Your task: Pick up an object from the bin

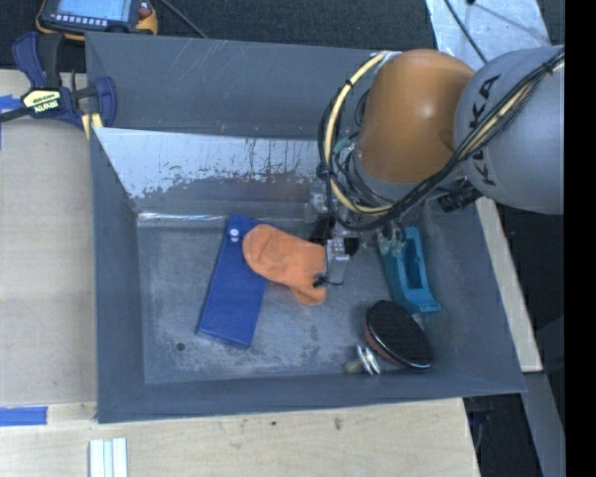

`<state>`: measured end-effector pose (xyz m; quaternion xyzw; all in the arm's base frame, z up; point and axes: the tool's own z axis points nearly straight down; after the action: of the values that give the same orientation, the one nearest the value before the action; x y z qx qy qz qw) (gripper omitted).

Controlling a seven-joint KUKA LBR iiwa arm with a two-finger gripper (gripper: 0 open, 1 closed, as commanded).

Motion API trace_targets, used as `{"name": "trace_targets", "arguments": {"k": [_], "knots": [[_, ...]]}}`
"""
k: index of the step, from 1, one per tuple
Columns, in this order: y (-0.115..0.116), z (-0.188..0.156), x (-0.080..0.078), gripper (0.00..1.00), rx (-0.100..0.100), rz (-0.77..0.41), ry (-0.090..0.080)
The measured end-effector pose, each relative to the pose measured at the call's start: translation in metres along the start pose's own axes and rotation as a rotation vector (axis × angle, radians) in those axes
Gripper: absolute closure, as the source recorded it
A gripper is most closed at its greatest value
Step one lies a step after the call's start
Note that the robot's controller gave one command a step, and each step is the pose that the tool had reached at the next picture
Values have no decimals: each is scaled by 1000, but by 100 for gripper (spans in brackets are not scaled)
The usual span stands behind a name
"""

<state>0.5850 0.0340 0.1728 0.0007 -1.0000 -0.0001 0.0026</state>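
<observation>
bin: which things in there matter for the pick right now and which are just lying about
In the job:
gripper, low at the right edge of the orange cloth
orange cloth, crumpled, partly on the blue flat pad

Just lying about:
blue flat pad, left of centre
blue plastic piece, right side
black round disc, near right corner

Left bin floor [169, 286] lies bare; blue slab [228, 291] and orange cloth [283, 258] block the middle.
</observation>
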Motion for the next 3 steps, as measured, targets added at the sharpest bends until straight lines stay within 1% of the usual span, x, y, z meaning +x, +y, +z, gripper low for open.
{"name": "trace_targets", "arguments": {"k": [1,2,3], "knots": [[0,-5,-2,0,0,1,-8],[-1,44,-10,0,-1,35,-15],[14,72,-43,100,0,-27,-9]]}}
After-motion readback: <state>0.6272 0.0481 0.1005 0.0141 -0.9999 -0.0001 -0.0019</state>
